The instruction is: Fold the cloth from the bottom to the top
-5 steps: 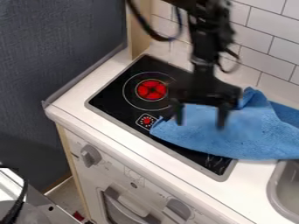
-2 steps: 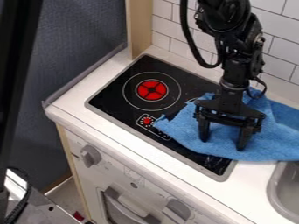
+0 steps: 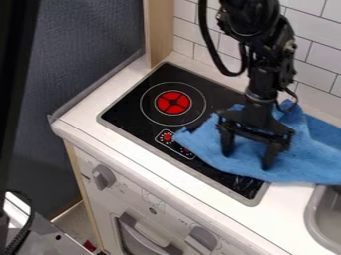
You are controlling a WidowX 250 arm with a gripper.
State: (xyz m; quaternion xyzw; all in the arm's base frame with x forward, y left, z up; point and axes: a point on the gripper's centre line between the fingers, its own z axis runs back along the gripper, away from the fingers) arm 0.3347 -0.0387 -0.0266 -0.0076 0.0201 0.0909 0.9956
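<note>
No words or numbers could be read. On the black stovetop [image 3: 126,112], near the middle of the frame, a pale rounded outline [image 3: 158,132] was printed around a red dial symbol [image 3: 168,137] ringed by small light ticks. On the white front panel [image 3: 130,191], toward the lower left, faint marks [image 3: 153,200] were too small to make out.

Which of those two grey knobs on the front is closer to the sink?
The lower-right knob, at the end towards the sink; the other knob sits near the counter's left corner.
</note>
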